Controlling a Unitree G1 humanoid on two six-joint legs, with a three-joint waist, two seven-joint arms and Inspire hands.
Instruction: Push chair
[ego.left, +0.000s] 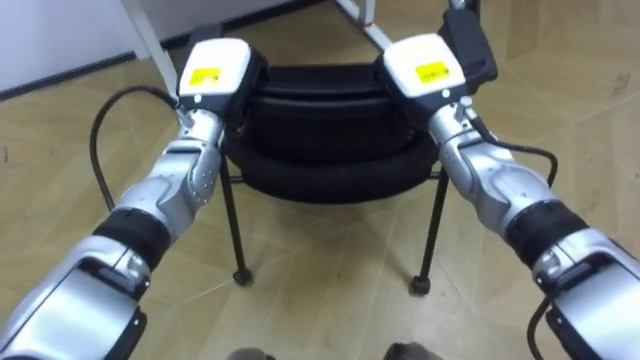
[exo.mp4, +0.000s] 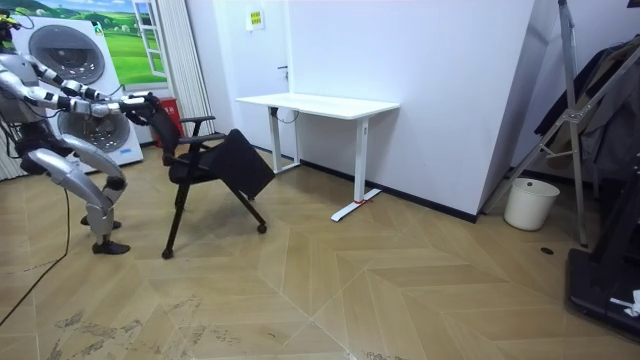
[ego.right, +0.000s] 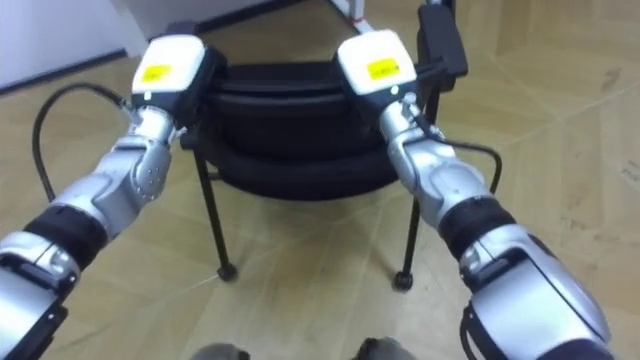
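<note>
The black padded chair (ego.left: 320, 140), curved-backed on thin metal legs, stands tilted on the herringbone wood floor (ego.left: 330, 260) near a white desk (exo.mp4: 318, 104). The left hand (ego.left: 215, 72) and right hand (ego.left: 425, 65) meet its backrest's top corners, fingers hidden, so their grip cannot be told.

Yellow labels (ego.left: 206, 75) on left hand (ego.left: 228, 58), right hand (ego.left: 412, 52), print unreadable

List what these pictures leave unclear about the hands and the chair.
1. How the left hand meets the chair: eye views, covered by the hand's own back.
2. The right hand: likewise.
3. Chair's far legs: eye views, behind its backrest.
4. Both contacts, room view: too small.
</note>
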